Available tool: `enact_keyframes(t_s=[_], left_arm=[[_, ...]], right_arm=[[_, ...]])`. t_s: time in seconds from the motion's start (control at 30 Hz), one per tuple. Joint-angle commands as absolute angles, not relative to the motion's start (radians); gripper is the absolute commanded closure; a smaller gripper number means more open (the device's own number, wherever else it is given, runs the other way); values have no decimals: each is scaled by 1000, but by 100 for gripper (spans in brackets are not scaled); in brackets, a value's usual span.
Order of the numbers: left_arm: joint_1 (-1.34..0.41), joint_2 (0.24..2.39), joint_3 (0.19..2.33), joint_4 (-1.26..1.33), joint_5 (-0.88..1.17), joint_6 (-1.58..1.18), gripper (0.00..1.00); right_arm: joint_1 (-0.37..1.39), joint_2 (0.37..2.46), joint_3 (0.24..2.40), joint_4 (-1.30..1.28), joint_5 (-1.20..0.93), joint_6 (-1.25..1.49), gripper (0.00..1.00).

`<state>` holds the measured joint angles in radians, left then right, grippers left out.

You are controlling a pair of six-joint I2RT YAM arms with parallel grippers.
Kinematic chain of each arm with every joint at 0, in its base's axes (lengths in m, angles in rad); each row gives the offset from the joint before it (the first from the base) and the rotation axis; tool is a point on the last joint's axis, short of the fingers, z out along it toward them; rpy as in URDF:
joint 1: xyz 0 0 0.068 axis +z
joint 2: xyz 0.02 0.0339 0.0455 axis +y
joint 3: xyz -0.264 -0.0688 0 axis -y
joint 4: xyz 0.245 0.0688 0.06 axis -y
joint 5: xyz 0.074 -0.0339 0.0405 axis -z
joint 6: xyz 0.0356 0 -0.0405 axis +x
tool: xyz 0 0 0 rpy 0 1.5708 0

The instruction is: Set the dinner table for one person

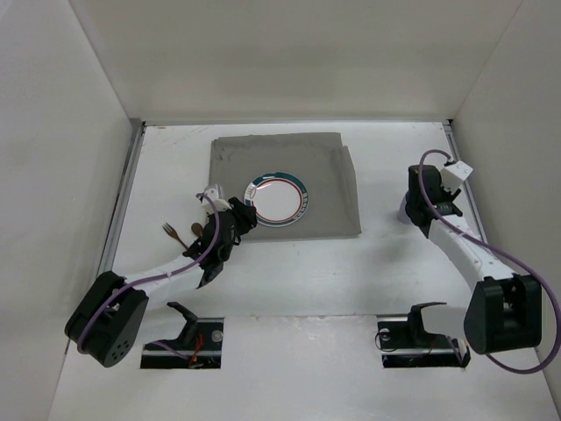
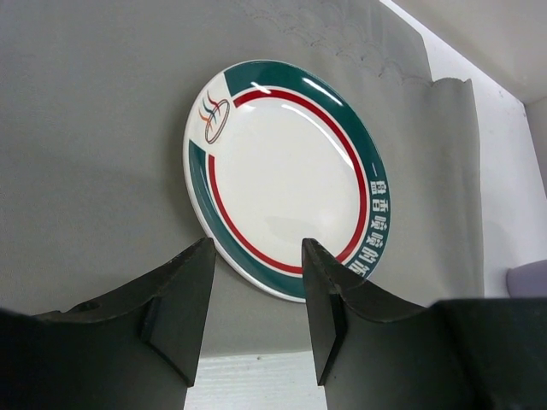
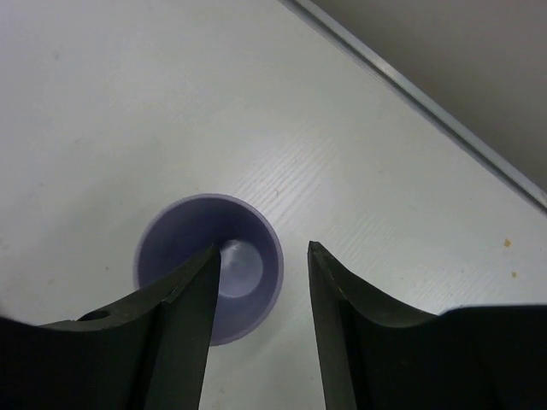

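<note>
A white plate [image 1: 279, 197] with a green and red rim [image 2: 282, 171] lies on the grey cloth mat [image 1: 285, 162] on the white dinner table [image 1: 289, 281]. My left gripper [image 1: 247, 215] is open just short of the plate's near-left edge, nothing between its fingers [image 2: 256, 290]. A purple cup [image 3: 209, 273] stands upright on the table at the right, mostly hidden under my right arm in the top view. My right gripper [image 3: 261, 256] is open above it, its left finger over the cup's mouth and its right finger outside the rim. A fork [image 1: 170, 231] and a brown spoon [image 1: 197, 230] lie left of my left arm.
Metal rails [image 1: 123, 202] run along the table's side edges, one close to the right of the cup [image 3: 410, 94]. White walls enclose the table on three sides. The mat's far corner is rumpled [image 2: 342, 43]. The cup also shows at the right edge of the left wrist view [image 2: 528, 278].
</note>
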<state>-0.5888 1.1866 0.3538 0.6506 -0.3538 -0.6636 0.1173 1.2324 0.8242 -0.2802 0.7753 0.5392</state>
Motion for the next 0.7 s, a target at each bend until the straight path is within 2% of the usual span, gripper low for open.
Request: enact_keyframes(t_s=[0.0,0.23,0.4,0.43,0.53,0.67], left_arm=[[-579,1164,362,707,-350,-673,57],[-579,1190,370,710,-331,-690,57],[-582,1170,365,710,-331,-692,57],[-579,1175,365,710,-331,-690,57],[-567,1193,367,710,-322,-699,57],[-579,1206,376,710,-328,-696,57]], right_arm=[[88,1229,802,-282,741,580,50],[42,1239,733,-227,609,618,62],[33,1246,719,-189,603,632,87],[36,1224,718,-189,618,632,90],[67,1146,756,-212,692,600,91],[192,1098,862,-235,726,532,91]])
